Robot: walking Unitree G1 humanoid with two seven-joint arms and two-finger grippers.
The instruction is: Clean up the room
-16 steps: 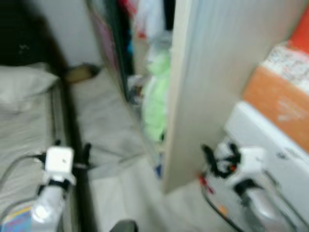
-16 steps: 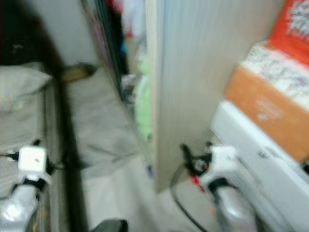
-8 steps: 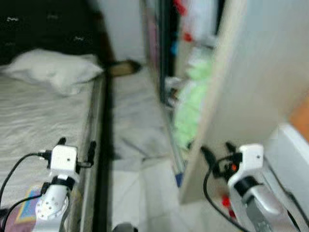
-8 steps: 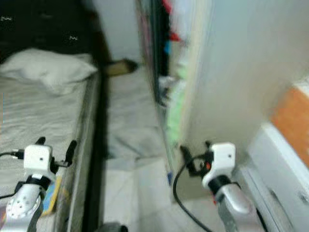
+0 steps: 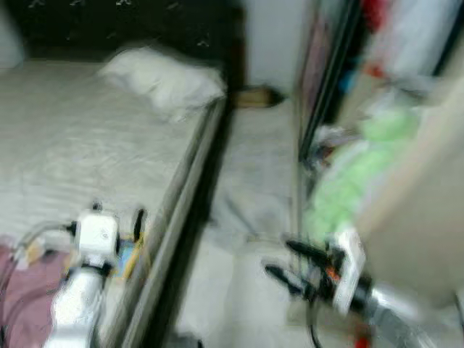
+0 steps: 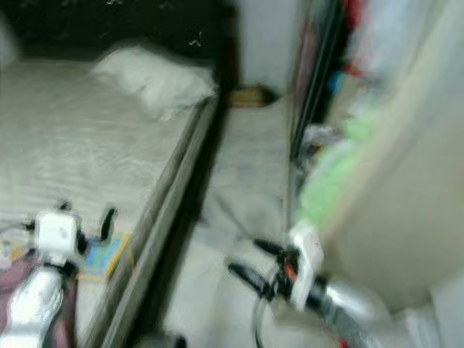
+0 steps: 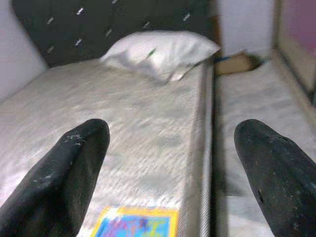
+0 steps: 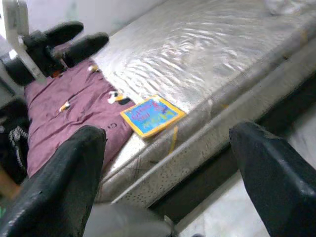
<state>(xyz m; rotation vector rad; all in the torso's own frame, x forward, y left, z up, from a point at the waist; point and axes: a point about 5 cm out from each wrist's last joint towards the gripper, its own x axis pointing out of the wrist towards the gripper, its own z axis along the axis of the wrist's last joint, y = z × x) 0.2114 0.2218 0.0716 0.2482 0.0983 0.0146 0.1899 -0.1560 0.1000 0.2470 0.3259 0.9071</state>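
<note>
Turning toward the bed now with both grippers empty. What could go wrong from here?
1. The head views are blurred, so judging reach to the blue booklet and the maroon garment near the mattress edge may be unreliable.
2. The right gripper hangs over the narrow aisle beside the open wardrobe door; swinging it could clip the door.
3. The left gripper hovers open over the bed and could snag the sheet.

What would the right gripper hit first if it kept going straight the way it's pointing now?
Probably the bed's side edge. The right gripper, fingers open, points across the floor gap toward it, with the blue booklet and maroon garment lying just beyond. Depth is unclear.
</note>
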